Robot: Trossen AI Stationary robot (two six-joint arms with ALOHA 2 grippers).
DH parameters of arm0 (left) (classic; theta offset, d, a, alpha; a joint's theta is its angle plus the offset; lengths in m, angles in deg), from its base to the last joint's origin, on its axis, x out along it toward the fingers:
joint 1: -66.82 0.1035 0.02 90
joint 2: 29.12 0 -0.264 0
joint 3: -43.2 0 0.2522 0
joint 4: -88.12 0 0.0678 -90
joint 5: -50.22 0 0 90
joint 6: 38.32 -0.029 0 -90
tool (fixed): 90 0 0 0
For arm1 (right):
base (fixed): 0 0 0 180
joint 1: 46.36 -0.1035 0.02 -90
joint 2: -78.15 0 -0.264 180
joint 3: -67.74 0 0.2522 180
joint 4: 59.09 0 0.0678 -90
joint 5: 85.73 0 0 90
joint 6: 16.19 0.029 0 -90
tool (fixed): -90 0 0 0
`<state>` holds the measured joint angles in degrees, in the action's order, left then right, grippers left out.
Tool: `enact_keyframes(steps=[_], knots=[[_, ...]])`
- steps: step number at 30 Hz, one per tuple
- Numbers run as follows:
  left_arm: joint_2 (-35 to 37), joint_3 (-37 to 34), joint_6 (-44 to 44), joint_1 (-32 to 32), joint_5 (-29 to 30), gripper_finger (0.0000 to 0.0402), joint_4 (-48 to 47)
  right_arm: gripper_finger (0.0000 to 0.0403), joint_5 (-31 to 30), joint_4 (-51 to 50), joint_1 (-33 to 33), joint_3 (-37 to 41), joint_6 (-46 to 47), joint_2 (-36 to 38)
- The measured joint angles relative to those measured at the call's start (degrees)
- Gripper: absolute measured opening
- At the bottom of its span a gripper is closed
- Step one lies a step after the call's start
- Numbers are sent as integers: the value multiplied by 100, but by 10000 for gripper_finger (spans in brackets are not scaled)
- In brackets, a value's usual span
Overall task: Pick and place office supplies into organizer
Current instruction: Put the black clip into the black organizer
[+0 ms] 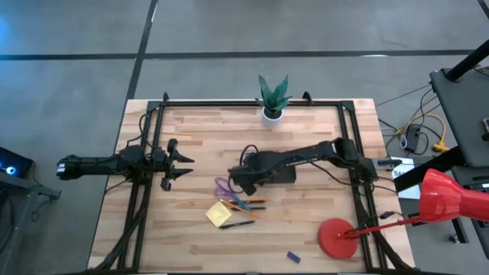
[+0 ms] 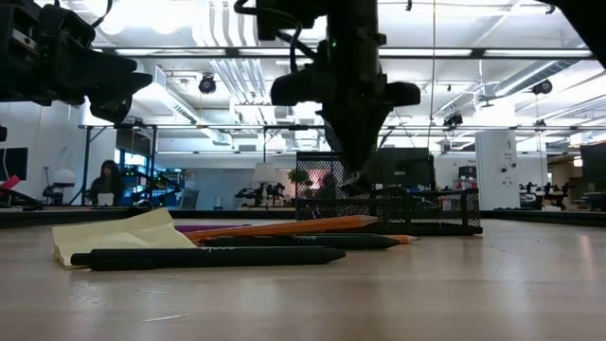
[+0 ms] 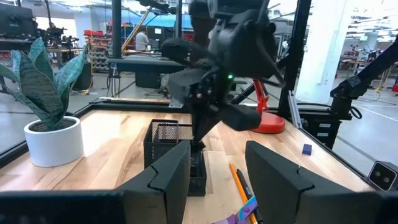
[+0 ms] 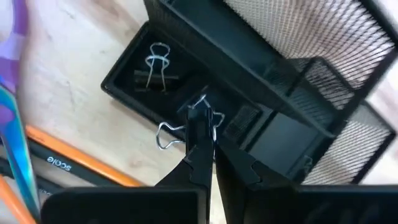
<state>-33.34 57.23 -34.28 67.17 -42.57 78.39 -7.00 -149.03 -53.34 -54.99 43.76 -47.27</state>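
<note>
While the right claw (image 4: 205,140) is pressed together on a small black binder clip (image 4: 200,127) directly above the low front tray of the organizer (image 4: 261,81), the left claw (image 1: 182,163) is held spread and empty, well apart at the left side of the surface (image 1: 321,137). The clip is pinched by its thin wire handles, with their loops sticking out to either side. It is judged to be light and stiff, with a slick body that could twist in the grip, so a hold across the flat body seems safer than one on the springy wire handles. One more binder clip (image 4: 155,65) is already lying inside the tray, so two clips are counted.

Beside the organizer, the remaining supplies are left on the wood: one pair of purple scissors (image 1: 224,186), one yellow sticky-note pad (image 1: 218,215), and one small blue block (image 1: 293,257) lying well apart, near the red lamp (image 1: 338,237). Of the pens and pencils, at least one orange pencil (image 2: 284,226) and two dark pens (image 2: 208,257) can be made out; the exact count cannot be told. These are judged thin, rigid and prone to rolling, best taken at mid-length. One potted plant (image 1: 273,98) stands at the far edge.
</note>
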Motion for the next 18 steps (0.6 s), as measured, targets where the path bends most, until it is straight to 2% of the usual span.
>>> enact_keyframes(steps=[5,18], knots=[[1,0,0,1,0,141,0,9,169,71,137,157,-20,0],[1,0,2,0,0,141,0,9,-136,317,150,323,129,2]])
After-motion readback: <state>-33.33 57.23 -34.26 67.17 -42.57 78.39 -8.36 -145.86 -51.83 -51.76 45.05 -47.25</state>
